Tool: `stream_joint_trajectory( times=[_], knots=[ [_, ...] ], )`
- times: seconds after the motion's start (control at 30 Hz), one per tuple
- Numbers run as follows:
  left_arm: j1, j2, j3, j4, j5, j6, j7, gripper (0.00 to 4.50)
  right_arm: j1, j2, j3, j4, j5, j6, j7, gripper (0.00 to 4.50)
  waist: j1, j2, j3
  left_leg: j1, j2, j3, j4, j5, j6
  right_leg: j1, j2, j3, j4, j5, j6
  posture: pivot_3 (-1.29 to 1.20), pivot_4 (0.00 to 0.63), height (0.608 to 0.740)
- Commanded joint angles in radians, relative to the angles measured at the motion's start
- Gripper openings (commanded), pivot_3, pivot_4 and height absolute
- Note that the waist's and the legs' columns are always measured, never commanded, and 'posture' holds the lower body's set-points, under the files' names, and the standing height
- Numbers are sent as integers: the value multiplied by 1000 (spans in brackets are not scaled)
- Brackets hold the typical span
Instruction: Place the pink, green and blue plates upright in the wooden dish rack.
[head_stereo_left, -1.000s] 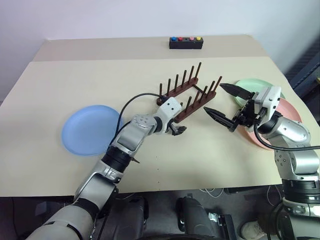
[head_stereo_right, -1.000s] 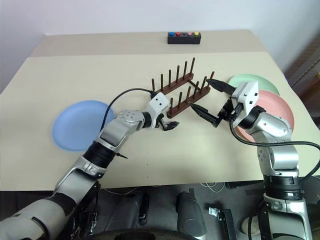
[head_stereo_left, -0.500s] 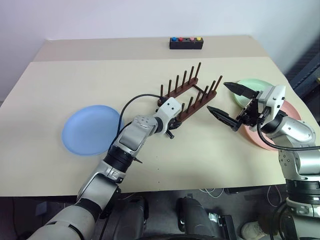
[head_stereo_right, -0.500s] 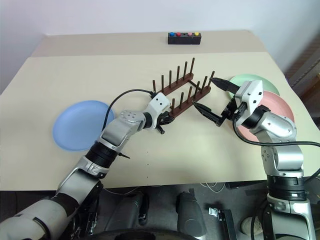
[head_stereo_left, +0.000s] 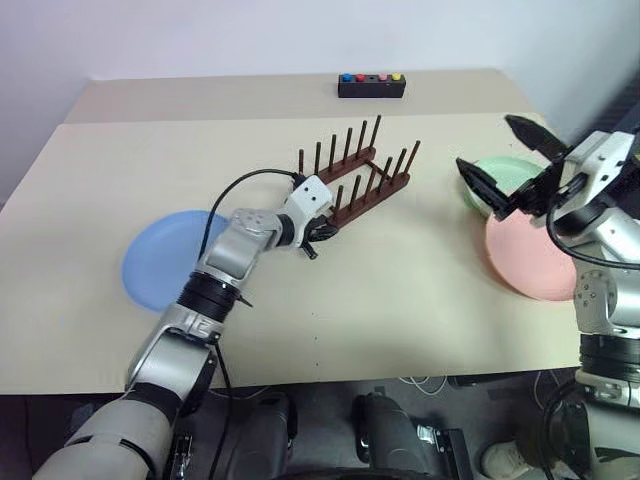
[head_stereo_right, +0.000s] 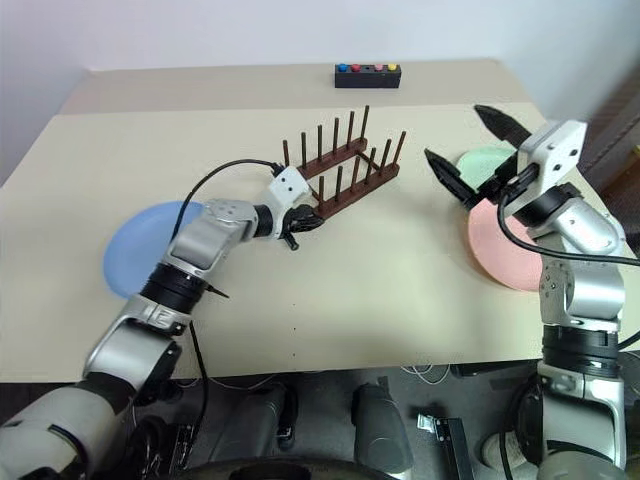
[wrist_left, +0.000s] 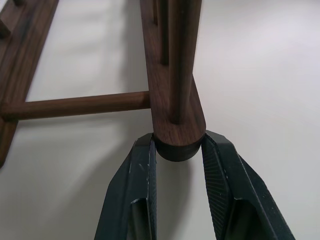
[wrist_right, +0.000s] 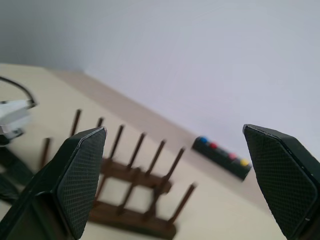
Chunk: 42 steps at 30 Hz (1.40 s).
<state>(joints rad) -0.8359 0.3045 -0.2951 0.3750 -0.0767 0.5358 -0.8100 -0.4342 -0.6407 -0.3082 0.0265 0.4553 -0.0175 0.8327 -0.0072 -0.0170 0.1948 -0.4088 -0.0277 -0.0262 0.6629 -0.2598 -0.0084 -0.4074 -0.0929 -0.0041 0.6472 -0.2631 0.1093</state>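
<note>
Wooden dish rack dragged left, empty, left gripper clamping its rail

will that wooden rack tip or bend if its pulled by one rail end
Probably stiff: the wooden dish rack is solid rails and pegs. Likely to slide and swivel, since the left gripper pinches only one rail end. Tipping seems unlikely; it sits low, wide and plateless.

Wide beige table with a seam near its far edge, plain pale wall behind, dark floor below the near edge, loose cables seen there
</note>
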Motion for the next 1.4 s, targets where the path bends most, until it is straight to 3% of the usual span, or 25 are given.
stream_joint_trajectory(
  times=[0.03, 0.3, 0.43, 0.6, 0.93, 1.07, 1.4],
  knots=[
    [-41, 21, 28, -19, -50, -57, -120, 674, -6, 1, -9, -1, 3, -32, 4, 4500, 0, 0, 0, 0, 0, 0, 0, 0, 0, 0, 0, 0, 0, 0, 0, 0, 150, 740],
    [-63, 105, 60, 129, -67, -285, -342, 674, 11, -2, -9, -14, 15, -29, 13, 4500, -6, 0, 0, 0, 0, 0, 1, 0, 0, 0, 0, 0, 1, 0, 0, 0, 150, 740],
    [-90, 107, 59, 261, -31, -533, -405, 674, 70, -16, 21, -81, 54, 25, 79, 4500, -3, 0, 0, 0, 0, 0, 1, 0, 0, 0, 0, 0, 1, 0, 0, 0, 150, 740],
    [-122, 80, 78, 375, -50, -673, -507, 674, 149, -47, 41, -161, 118, 139, 144, 4500, 2, 0, 0, -1, -1, 0, 2, 0, 1, 0, -1, 0, 0, 0, 0, 0, 150, 740],
    [-152, 47, 106, 554, -26, -850, -558, 674, 272, -154, 2, -254, 227, 326, 243, 4500, -2, 0, 0, -1, 0, 0, 2, -1, 2, 0, 0, 0, 1, 0, 0, 0, 150, 740],
    [-159, 45, 131, 590, -53, -838, -603, 674, 315, -193, -38, -258, 258, 369, 283, 4500, -3, 0, 0, -1, 0, 0, 2, -1, 2, 0, 0, 0, 1, 0, 0, 0, 150, 740],
    [-158, 43, 147, 666, -3, -938, -580, 674, 325, -190, -49, -264, 251, 382, 281, 4500, -2, 0, 0, -1, 0, 0, 2, -1, 2, 0, 0, 0, 1, 0, 1, 0, 150, 740]
  ],
)
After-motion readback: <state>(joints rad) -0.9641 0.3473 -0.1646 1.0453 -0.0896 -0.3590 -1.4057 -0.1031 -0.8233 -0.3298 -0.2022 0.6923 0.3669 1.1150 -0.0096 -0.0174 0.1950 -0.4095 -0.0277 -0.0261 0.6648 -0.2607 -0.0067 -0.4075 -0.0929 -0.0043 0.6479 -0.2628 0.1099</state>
